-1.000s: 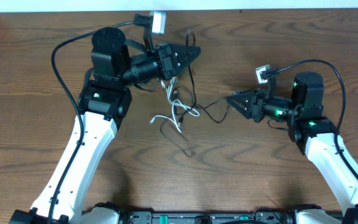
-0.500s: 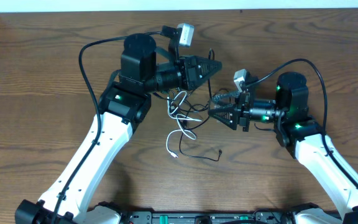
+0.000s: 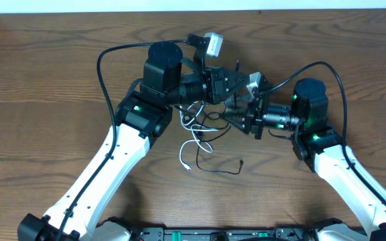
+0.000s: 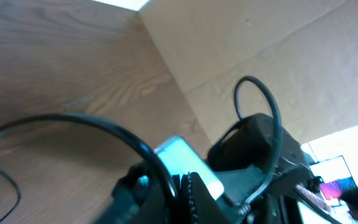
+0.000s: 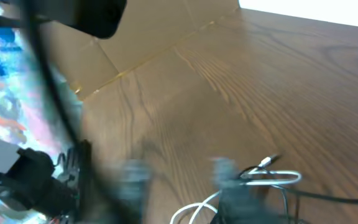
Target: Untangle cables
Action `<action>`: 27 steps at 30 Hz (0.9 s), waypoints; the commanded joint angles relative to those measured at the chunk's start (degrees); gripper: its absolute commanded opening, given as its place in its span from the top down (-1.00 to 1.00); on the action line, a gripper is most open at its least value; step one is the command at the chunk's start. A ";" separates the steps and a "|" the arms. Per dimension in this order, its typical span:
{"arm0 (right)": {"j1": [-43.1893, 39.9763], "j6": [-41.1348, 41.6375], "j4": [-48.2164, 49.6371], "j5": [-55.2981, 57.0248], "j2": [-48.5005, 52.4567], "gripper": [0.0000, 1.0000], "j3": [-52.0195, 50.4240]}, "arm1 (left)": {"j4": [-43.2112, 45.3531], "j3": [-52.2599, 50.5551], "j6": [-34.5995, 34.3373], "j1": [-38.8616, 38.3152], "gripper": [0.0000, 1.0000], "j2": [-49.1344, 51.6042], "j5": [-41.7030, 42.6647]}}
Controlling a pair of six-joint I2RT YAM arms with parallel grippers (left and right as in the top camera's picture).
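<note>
From overhead, two white-and-black robot arms meet nose to nose over the middle of a brown wood-grain table (image 3: 39, 100). The left gripper (image 3: 245, 82) and the right gripper (image 3: 230, 118) overlap, the left tip lying just above and behind the right one. Two thin cords lie tangled below and to the left of both sets of fingers: one thin white cable (image 3: 191, 139) looping down to a small plug end, and one thin black cable (image 3: 221, 170) trailing out beneath it to a small plug end. The left jaws look pressed together, but whether they pinch a strand is hidden by the crowding. The right jaws stand a little apart, but whether they have hold of anything cannot be told. A thick black wire arches over each arm, two in all.

The left wrist camera looks out across bare wood toward a tan cardboard wall (image 4: 278, 43). Its own fingertips show at the bottom centre; a black arm housing (image 4: 253, 155) with a looped wire blocks the lower right.

The right wrist camera is blurred only close up. Its fingers cannot be made out. The white cable (image 5: 272, 177) forms a narrow loop on the table at lower right, with a dark strand crossing it.
</note>
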 commanded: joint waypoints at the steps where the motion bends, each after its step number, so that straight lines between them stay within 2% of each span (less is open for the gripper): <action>1: 0.28 -0.59 0.61 1.09 -0.46 0.98 0.26 | -2.19 0.76 1.88 -0.13 0.85 0.17 -3.48; 3: 0.26 -0.59 -0.46 1.11 -0.46 0.98 0.26 | -4.50 0.76 3.87 -0.11 0.71 0.17 -5.95; 6: -0.02 -0.57 -4.94 4.42 -0.46 0.98 0.26 | -10.49 0.76 7.80 -0.11 0.31 0.17 -13.14; 8: -0.20 -0.22 -10.10 10.91 -0.46 0.98 0.26 | -15.17 0.76 9.42 -0.11 0.22 0.22 -18.84; 13: -0.22 3.54 -24.63 34.32 -0.46 0.98 0.26 | -25.77 0.48 10.75 -0.13 0.18 1.14 -30.47; 17: -0.22 6.82 -31.06 46.27 -0.46 0.98 0.26 | -31.43 -0.17 13.09 -0.13 0.16 3.43 -31.01; 22: -0.22 9.11 -31.93 49.51 -0.46 0.98 0.26 | -37.77 -0.17 13.62 -0.15 0.17 8.81 -30.77; 27: -0.22 9.11 -31.36 49.51 -0.46 0.98 0.26 | -37.92 -0.17 13.86 -0.13 0.17 14.43 -30.62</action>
